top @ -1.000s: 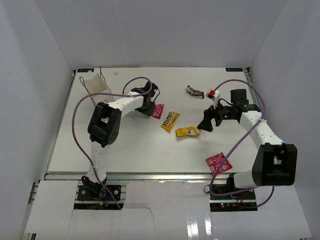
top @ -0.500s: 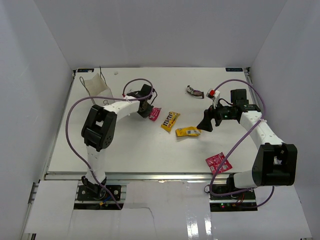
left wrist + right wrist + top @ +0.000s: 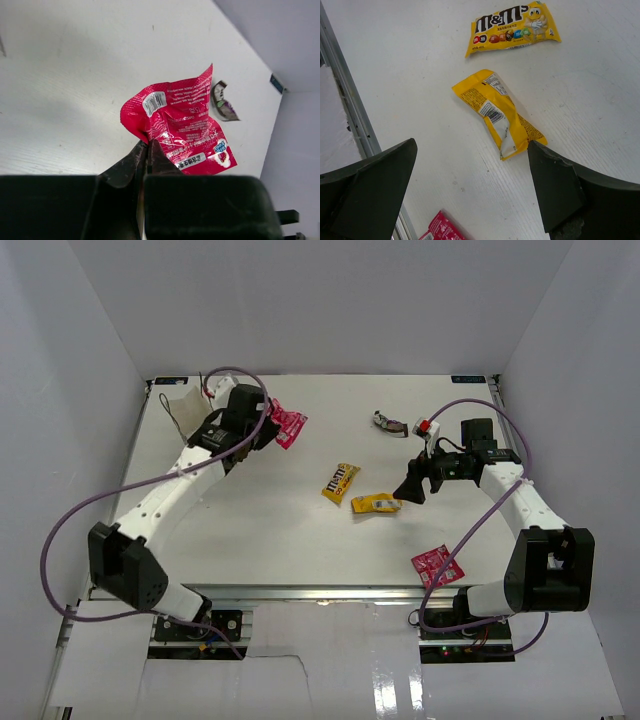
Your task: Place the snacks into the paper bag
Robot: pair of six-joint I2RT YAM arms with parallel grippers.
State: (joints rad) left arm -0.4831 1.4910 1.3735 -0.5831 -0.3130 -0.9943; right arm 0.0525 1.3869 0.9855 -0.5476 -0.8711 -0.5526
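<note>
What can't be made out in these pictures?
- Top view: the paper bag is partly hidden by the left arm; its inside cannot be seen.
- Top view: the dark packet at the far side is too small to read.
- Right wrist view: the loose pink-red packet is cut off by the bottom edge.
- Left wrist view: the fingers cover the held packet's corner.

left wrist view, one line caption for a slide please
Left gripper shut on a corner of a red candy packet, held over the white table, dark packet beyond.
</note>
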